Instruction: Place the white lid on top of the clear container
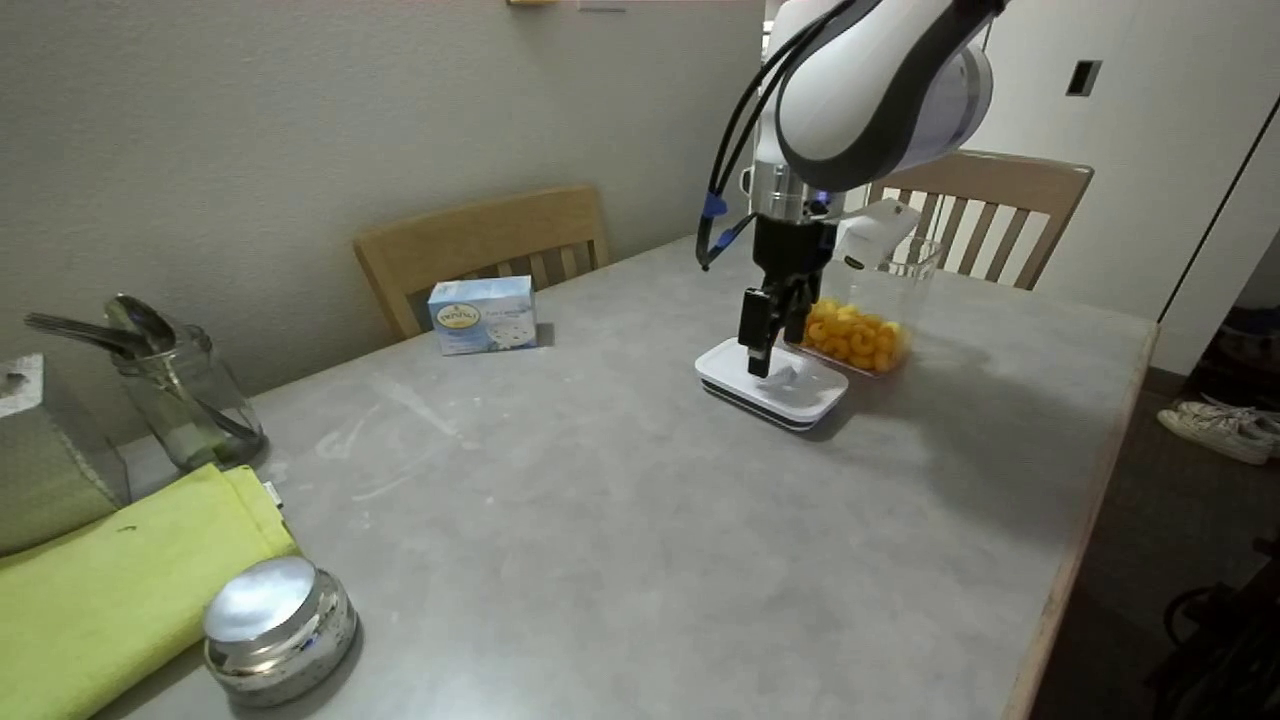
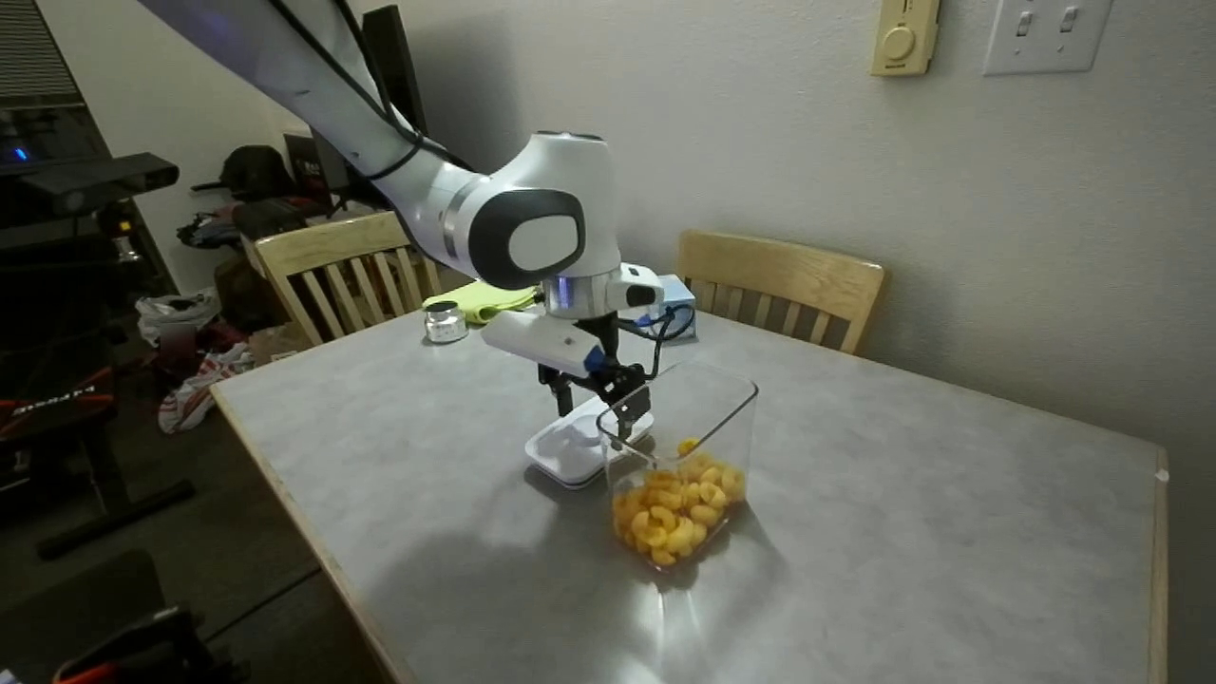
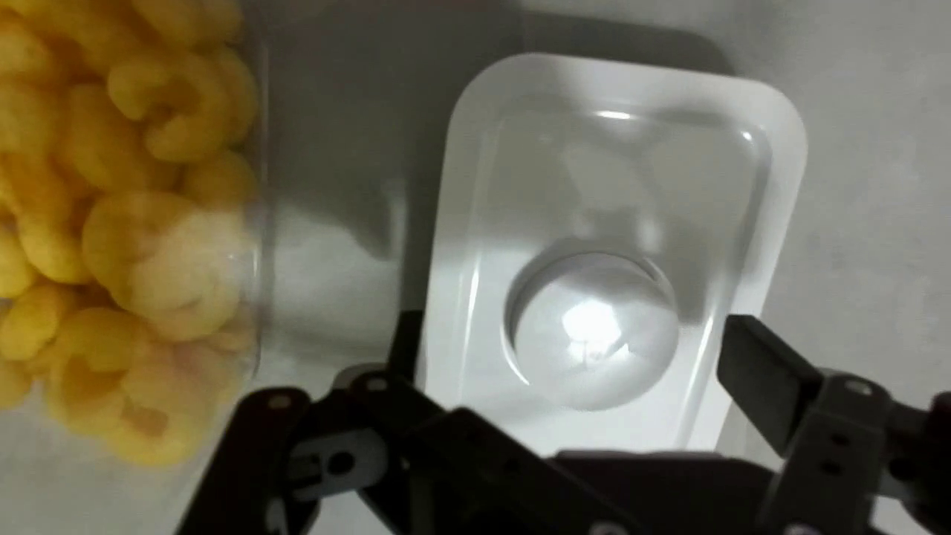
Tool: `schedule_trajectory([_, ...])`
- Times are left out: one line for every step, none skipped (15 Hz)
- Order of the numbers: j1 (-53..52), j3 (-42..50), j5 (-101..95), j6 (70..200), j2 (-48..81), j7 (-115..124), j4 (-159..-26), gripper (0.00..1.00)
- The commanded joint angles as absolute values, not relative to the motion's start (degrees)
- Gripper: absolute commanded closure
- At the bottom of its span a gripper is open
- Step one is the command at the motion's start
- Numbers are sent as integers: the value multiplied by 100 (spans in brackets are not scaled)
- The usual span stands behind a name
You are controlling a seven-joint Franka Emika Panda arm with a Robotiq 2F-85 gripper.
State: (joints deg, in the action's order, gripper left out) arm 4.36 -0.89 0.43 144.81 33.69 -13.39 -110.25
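The white lid (image 1: 808,388) lies flat on the table, with a raised round knob in its middle. It shows in both exterior views (image 2: 568,458) and fills the middle of the wrist view (image 3: 609,171). The clear container (image 1: 855,335) stands upright beside the lid, open at the top, with yellow-orange pieces inside. It also shows in an exterior view (image 2: 676,503) and at the left of the wrist view (image 3: 148,223). My gripper (image 1: 776,350) is open and points down over the lid. In the wrist view its fingers (image 3: 579,349) stand apart on either side of the knob.
A blue-and-white tea box (image 1: 485,315) stands near the wall. A shiny metal tin (image 1: 280,630), a yellow cloth (image 1: 130,590) and a glass jar with cutlery (image 1: 195,400) are at the far end. The table edge (image 1: 1085,530) runs along one side; wooden chairs (image 2: 784,285) stand around.
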Motion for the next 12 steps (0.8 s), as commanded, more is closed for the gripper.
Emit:
schedule_trajectory([447,-209,-17,14509,3529,-1426,-10770,0])
schedule_trajectory([428,-215,-30,14491,3538,-1414,-10734,0])
schedule_trajectory([420,-222,-32,14489,3551,-1415,-10716,0])
schedule_trajectory([411,-217,-43,14487,3560,-1405,-10705,0])
schedule_trajectory([409,-209,-50,14486,3568,-1396,-10702,0])
schedule_trajectory([410,-193,-57,14489,3576,-1384,-10706,0])
schedule_trajectory([419,-181,-55,14496,3590,-1373,-10712,0])
schedule_trajectory([430,-173,-48,14499,3613,-1365,-10709,0])
schedule_trajectory([447,-169,-34,14505,3632,-1365,-10713,0])
schedule_trajectory([457,-167,-29,14504,3647,-1365,-10712,0])
schedule_trajectory([469,-167,-23,14499,3659,-1366,-10705,0])
schedule_trajectory([477,-169,-17,14500,3667,-1371,-10699,0])
